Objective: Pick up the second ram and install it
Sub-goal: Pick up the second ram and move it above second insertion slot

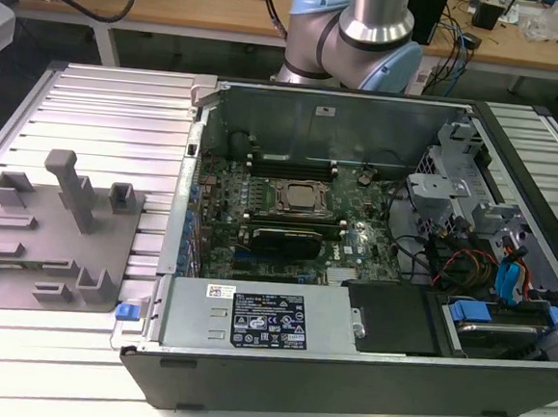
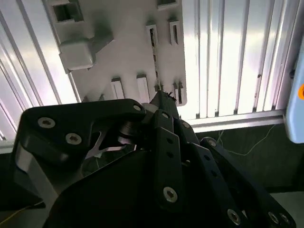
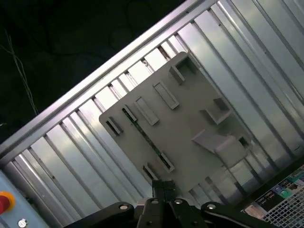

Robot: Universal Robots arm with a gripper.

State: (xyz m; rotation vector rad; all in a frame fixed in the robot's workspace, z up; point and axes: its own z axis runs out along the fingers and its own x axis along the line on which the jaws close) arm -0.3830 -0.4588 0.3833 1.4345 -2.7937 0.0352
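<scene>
Closest to the wrist cameras, the gripper (image 3: pixel 163 186) hangs above the work surface with its fingers drawn together, or very nearly so, and nothing held between them. It touches nothing.

Ahead of the fingertips, along the line the gripper points, the ram (image 3: pixel 143 136) stands on edge in a narrow slot of the grey holder plate (image 3: pixel 190 118). It shows as a thin green strip seen from above, clear of the gripper. Its long axis runs roughly away from the gripper, so one short end lies nearer the fingertips and the other farther off across the plate. Judging by this, the gripper has to come down over the strip's middle and close across its thin width rather than along its length.

The plate lies flat on the ribbed metal table (image 3: pixel 247 42). In the exterior view it sits on that view's left, at about nine o'clock from the open computer case (image 1: pixel 362 381).

Inside the case, the square processor socket (image 1: pixel 299 199) sits mid-board. At twelve o'clock from it, beyond the case's far wall, stands the arm (image 1: pixel 371 23).
</scene>
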